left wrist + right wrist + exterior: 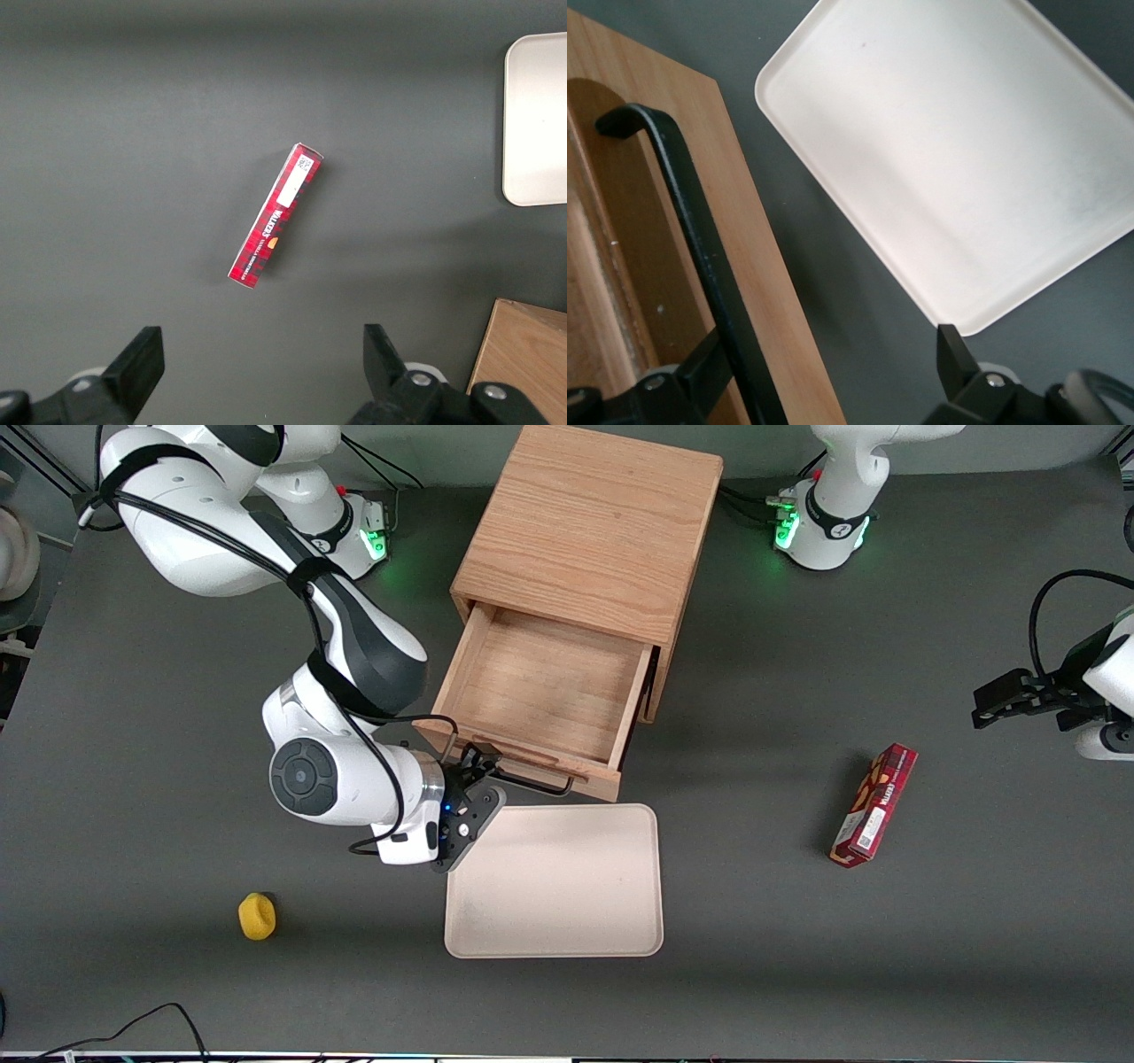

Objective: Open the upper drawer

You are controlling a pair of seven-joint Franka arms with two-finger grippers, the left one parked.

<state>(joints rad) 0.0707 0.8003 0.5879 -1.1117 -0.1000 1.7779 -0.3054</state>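
Light oak upper drawer (540,691) of boxy wooden cabinet (589,527) stands pulled well out. End effector (476,766) at thin black wire handle (700,257), fingers spread, gripping nothing. Pull step looks still under way; next likely draw drawer further out by handle.

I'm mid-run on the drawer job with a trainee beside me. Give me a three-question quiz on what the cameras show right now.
1. True or false: the upper drawer is pulled out of the cabinet.
2. What lies inside it? A) a yellow object B) a red box C) nothing visible
3. The gripper is at the drawer's black ____.

Key:
1. True.
2. C: the yellow object and red box lie on the table.
3. Handle: open fingers, one beside the bar in the right wrist view; the tray lies nearer the front camera.
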